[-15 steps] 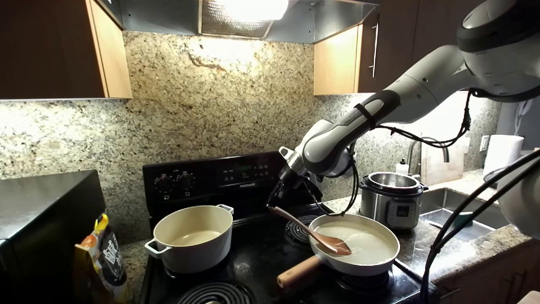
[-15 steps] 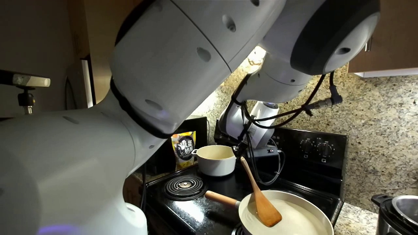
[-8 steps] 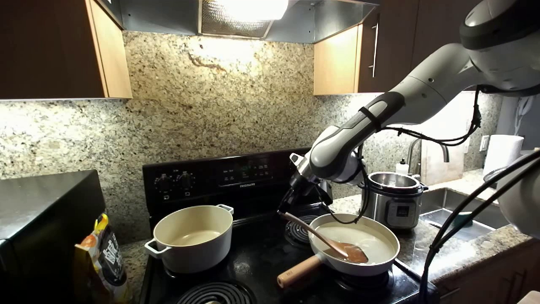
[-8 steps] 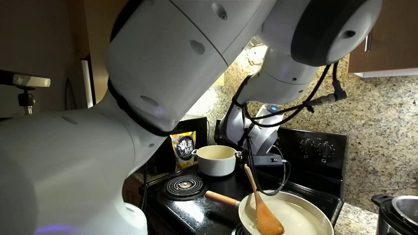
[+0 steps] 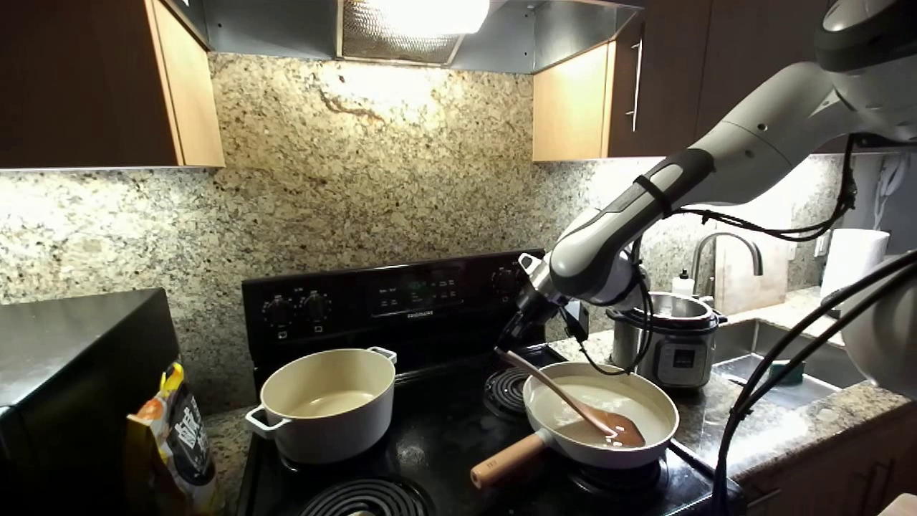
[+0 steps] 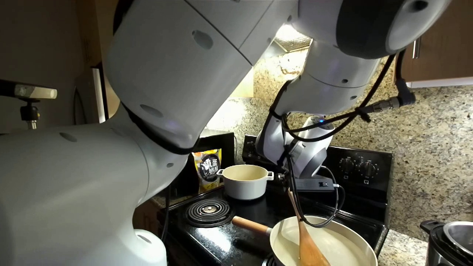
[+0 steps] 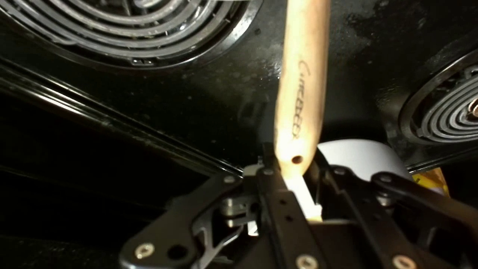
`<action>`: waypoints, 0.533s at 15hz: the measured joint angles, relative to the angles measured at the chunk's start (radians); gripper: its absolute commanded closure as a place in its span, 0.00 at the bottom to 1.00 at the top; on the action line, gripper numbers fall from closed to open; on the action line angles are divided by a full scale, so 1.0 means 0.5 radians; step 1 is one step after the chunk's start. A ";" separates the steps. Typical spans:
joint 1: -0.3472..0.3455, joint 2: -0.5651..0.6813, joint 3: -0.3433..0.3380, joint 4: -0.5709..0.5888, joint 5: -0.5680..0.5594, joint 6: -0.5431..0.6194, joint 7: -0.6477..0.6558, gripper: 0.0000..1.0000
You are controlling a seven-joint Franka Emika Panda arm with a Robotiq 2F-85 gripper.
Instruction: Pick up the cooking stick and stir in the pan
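Pan (image 5: 605, 457) w/ pale liq. (image 5: 634, 401), cooking stick (image 5: 600, 418) blade in it.

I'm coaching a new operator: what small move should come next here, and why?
Probably sweep the cooking stick toward the middle of the pan: the gripper is shut on its upper end, and the blade sits low inside, near one side.

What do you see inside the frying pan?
In the frying pan: pale-looking liquid and the wooden spatula's blade. The blade covers the patch beneath it, so that cannot be seen.
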 measured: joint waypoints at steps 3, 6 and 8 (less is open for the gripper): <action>-0.109 0.000 0.052 -0.039 -0.005 0.116 0.000 0.90; -0.146 0.000 0.060 -0.075 -0.041 0.240 0.000 0.90; -0.149 -0.003 0.057 -0.095 -0.093 0.319 0.000 0.90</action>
